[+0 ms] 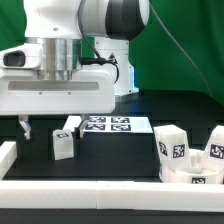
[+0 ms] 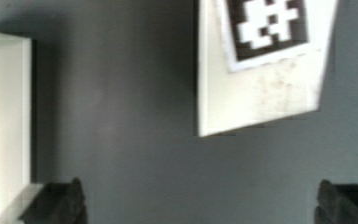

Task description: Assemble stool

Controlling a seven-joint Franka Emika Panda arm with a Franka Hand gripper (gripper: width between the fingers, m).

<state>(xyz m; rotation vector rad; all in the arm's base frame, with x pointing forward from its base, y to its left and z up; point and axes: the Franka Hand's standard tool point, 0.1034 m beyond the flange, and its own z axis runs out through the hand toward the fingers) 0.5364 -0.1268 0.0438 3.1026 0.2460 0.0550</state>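
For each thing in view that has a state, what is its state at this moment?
pincer: open, holding nothing.
leg: loose on the table near the arm, not held.
right parts: grouped close together at the exterior view's right, untouched; whether they are joined cannot be told.
marker board: lying flat on the table.
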